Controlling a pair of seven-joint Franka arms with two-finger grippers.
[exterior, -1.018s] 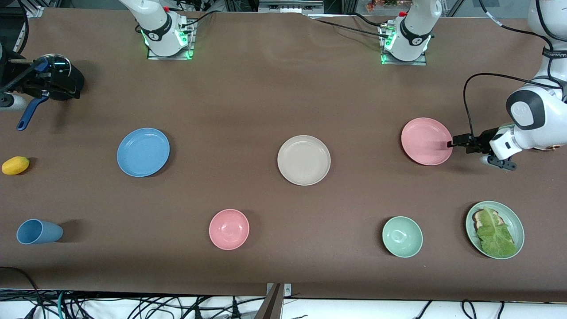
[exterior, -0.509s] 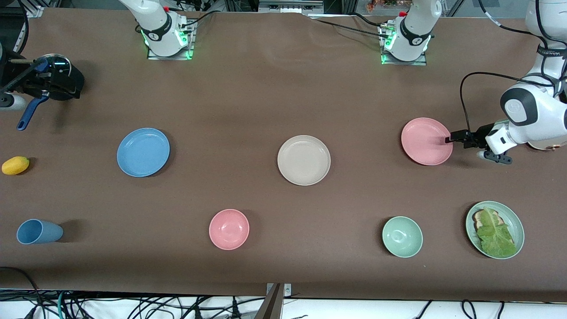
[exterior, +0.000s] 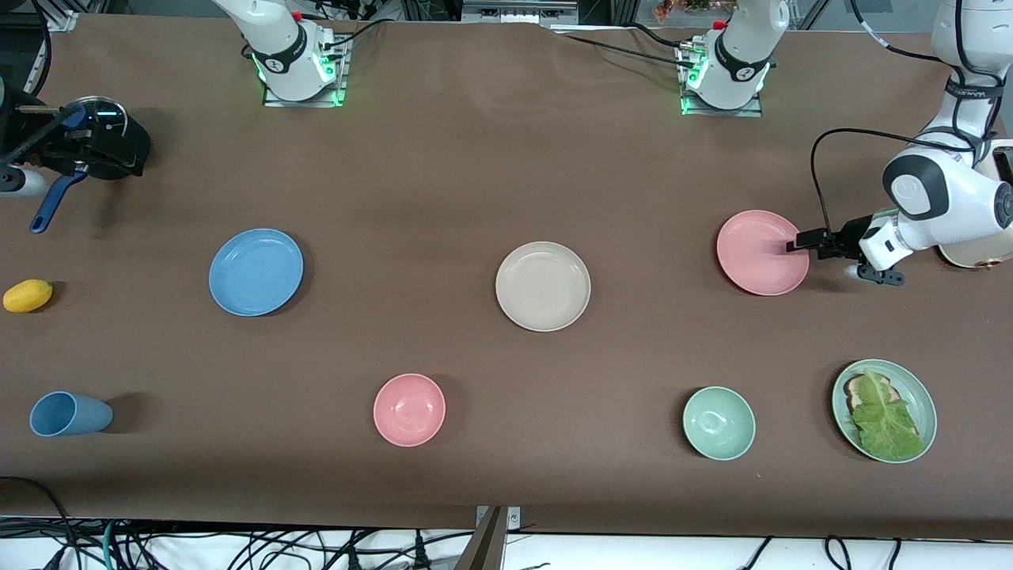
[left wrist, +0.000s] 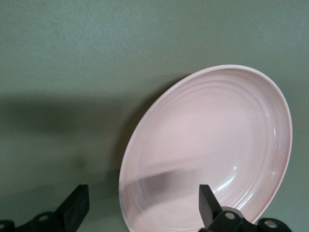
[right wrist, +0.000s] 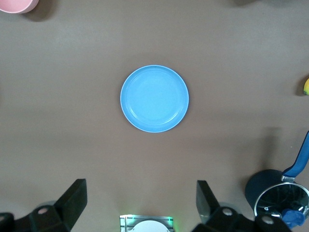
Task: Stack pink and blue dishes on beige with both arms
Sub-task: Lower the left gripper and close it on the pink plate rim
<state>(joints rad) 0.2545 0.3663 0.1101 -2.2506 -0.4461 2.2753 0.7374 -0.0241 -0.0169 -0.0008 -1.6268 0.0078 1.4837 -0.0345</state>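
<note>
Left gripper (exterior: 794, 245): fingers apart, straddling the rim of the pink plate (exterior: 761, 252) at the left arm's end; grip not closed.
Right gripper (right wrist: 140, 205): fingers apart, empty, high over the blue plate (exterior: 256, 271).
Plates: one pink, one blue, one beige plate (exterior: 543, 286) between them.
Bowls nearer the camera: one pink bowl (exterior: 409, 409), one green bowl (exterior: 718, 423).
Others: blue cup (exterior: 68, 413), lemon (exterior: 28, 295), green plate with lettuce (exterior: 884, 409).

The left gripper (exterior: 794, 245) straddles the rim of the pink plate (exterior: 758, 252) at the left arm's end of the table. The right gripper (right wrist: 140, 203), high up, hangs over table near the blue plate (exterior: 256, 271). The beige plate (exterior: 543, 286) lies between the two plates.
</note>
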